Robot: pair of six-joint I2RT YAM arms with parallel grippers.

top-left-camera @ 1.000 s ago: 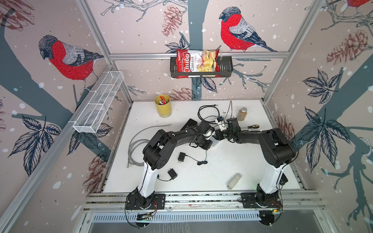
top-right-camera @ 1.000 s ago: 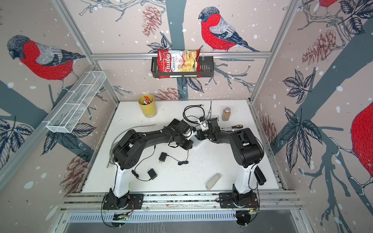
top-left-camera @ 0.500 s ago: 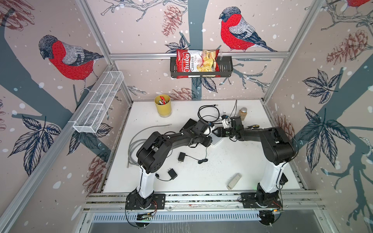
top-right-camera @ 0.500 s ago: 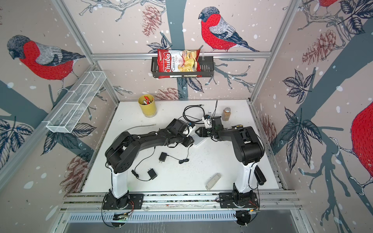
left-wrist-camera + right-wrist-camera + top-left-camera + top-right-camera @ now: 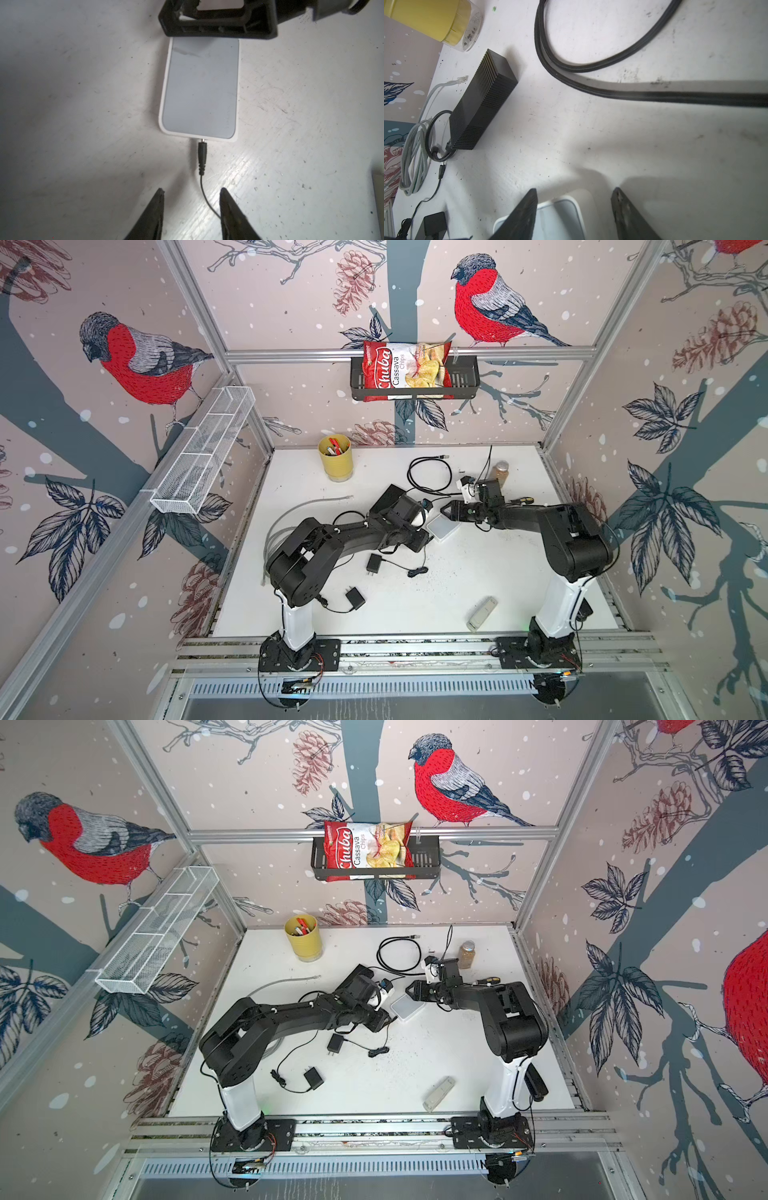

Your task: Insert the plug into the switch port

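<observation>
Left fingers (image 5: pixel 154 214) stand apart and hold nothing, and what the next move turns on lies straight ahead of them. The plug (image 5: pixel 202 153) sits low over the counter (image 5: pixel 83 104) just beyond their tips, clear of both. Its long axis runs in line with the fingers' own reach, and its nose is butted against the near short edge of the switch (image 5: pixel 200 87). A glint of bare metal shows where plug meets edge, so it looks entered in the port (the port itself is hidden behind the plug) but perhaps not pushed fully home. Its thin cable (image 5: pixel 204 193) trails back between the left fingers, closer to one than the other and apparently touching neither. The switch lies flat with its long axis continuing the plug's line. The right fingers (image 5: pixel 525 216) wait over its far end, also apart and not visibly pinching it. The left arm is plainly the nearer one to the plug. Any last seating push would probably run along that shared axis, away from the left fingers and toward the right ones, which are placed to brace the far end against sliding.
</observation>
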